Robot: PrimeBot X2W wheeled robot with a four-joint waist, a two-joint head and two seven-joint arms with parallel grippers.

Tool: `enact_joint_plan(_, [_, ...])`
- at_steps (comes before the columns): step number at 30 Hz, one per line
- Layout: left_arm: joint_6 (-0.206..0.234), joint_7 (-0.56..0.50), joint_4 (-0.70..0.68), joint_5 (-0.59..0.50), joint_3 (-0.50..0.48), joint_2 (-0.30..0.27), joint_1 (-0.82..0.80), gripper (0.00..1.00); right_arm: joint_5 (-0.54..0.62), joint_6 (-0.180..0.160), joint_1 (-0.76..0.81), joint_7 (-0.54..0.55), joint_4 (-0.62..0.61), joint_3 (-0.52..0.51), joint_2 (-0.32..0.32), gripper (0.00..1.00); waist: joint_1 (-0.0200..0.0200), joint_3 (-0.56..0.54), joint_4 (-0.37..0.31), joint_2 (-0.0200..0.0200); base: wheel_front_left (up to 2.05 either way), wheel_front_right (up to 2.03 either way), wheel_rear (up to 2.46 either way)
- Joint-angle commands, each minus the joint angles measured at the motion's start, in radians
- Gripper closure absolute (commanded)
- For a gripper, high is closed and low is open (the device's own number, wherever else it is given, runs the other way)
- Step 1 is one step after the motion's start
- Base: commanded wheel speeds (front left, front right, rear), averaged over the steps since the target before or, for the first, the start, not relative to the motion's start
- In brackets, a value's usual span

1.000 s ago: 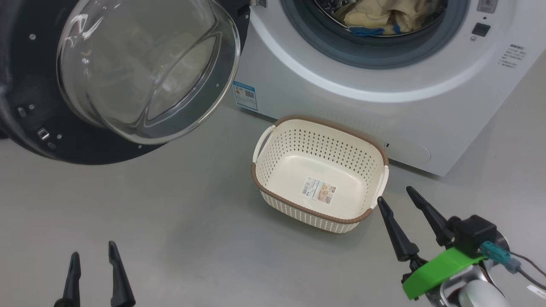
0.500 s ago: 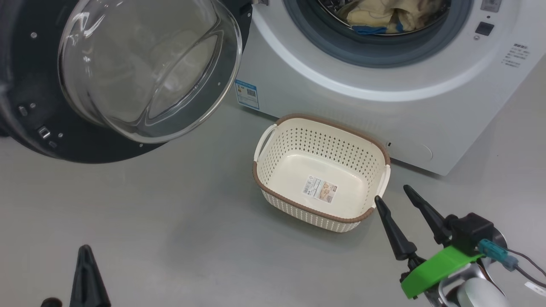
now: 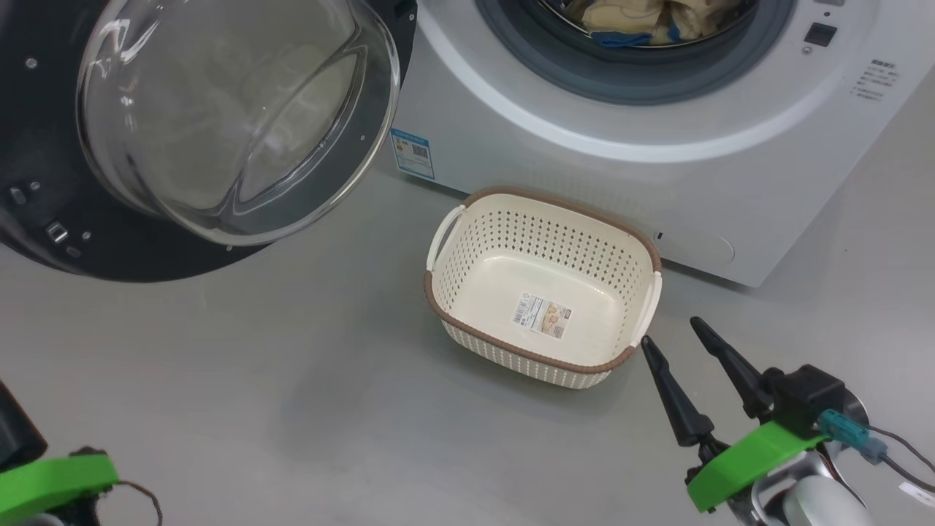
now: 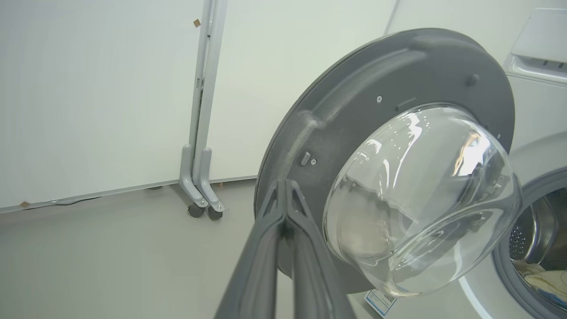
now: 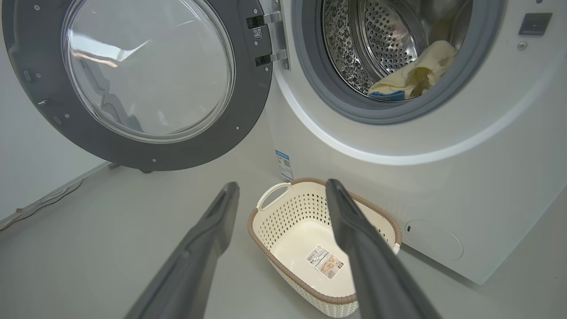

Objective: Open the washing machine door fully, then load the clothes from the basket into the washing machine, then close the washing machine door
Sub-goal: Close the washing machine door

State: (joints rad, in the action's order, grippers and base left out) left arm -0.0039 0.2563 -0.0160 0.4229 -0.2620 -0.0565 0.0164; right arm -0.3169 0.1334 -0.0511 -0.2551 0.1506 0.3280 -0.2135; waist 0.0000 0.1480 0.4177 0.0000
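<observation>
Left hand (image 4: 284, 188) pressed together, right hand (image 3: 670, 330) apart (just beside 1 basket (image 3: 544, 245)); 1 washing machine door (image 3: 219, 117) open.

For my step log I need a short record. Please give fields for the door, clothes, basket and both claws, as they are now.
door: wide open, swung away from the washer
clothes: inside the drum
basket: empty, on the floor before the washer
left claw: shut, empty, aimed at the door's edge; contact unclear
right claw: open, empty, beside the basket
step left: closing the door
</observation>
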Motion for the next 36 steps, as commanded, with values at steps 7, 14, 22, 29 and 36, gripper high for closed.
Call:
enact_joint_plan(7, [-0.047,0.005,0.045,0.078,-0.137,-0.097,-0.201,1.0,-0.005,-0.003,-0.049,-0.007,-0.032,0.018,-0.027,0.0,0.0,0.019,-0.012,0.0,0.0,0.0,0.0])
enact_joint_plan(14, [-0.068,-0.031,0.173,0.18,-0.214,-0.244,-0.417,1.0,-0.005,-0.003,-0.071,-0.006,-0.037,0.024,-0.043,0.0,0.0,0.053,-0.029,0.0,0.0,0.0,0.0])
enact_joint_plan(22, [-0.088,-0.089,0.402,0.316,-0.283,-0.378,-0.647,1.0,-0.008,-0.003,-0.089,0.002,-0.044,0.024,-0.063,0.0,0.0,0.097,-0.05,0.0,0.0,0.0,0.0])
enact_joint_plan(29, [-0.111,-0.165,0.595,0.441,-0.314,-0.448,-0.789,1.0,-0.002,-0.003,-0.106,0.027,-0.072,0.022,-0.089,0.0,0.0,0.145,-0.065,0.0,0.0,0.0,0.0])
enact_joint_plan(36, [-0.126,-0.309,0.721,0.624,-0.344,-0.505,-0.871,1.0,0.003,-0.003,-0.113,0.065,-0.113,0.019,-0.121,0.0,0.0,0.19,-0.079,0.0,0.0,0.0,0.0])
